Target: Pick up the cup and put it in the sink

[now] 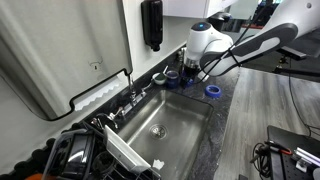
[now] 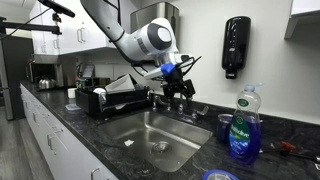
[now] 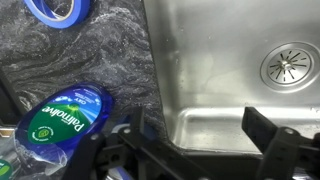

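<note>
The cup is small, round and dark grey-blue. It stands on the dark counter just beside the dish soap bottle, past the end of the sink. The sink is a large steel basin with a round drain and also shows from above in an exterior view. My gripper is open and empty. It hangs over the sink's corner, apart from the cup. The cup shows only in part in the wrist view.
A flat bright blue ring lies on the counter by the sink. The soap bottle shows left of my fingers. A faucet stands at the back edge. A dish rack stands at the sink's other end, and a soap dispenser hangs on the wall.
</note>
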Available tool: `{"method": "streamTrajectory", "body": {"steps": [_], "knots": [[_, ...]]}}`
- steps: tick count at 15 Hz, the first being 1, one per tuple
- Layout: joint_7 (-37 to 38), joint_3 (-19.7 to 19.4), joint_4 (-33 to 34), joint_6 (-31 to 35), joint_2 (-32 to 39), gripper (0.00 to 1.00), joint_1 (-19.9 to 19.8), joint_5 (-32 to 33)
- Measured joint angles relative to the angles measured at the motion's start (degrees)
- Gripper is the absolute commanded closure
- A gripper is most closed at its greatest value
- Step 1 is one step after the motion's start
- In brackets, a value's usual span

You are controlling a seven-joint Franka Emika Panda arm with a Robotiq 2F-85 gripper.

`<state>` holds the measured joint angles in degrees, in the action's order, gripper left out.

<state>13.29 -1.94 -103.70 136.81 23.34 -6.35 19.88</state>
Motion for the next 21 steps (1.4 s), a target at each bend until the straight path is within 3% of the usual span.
{"method": "streamTrajectory", "body": {"steps": [6,21], "knots": [[0.0,-3.7,5.9,3.8,6.2,0.0,1.6,-0.1],[1.4,-10.8,21.2,3.7,20.3,0.0,2.2,-0.6]]}}
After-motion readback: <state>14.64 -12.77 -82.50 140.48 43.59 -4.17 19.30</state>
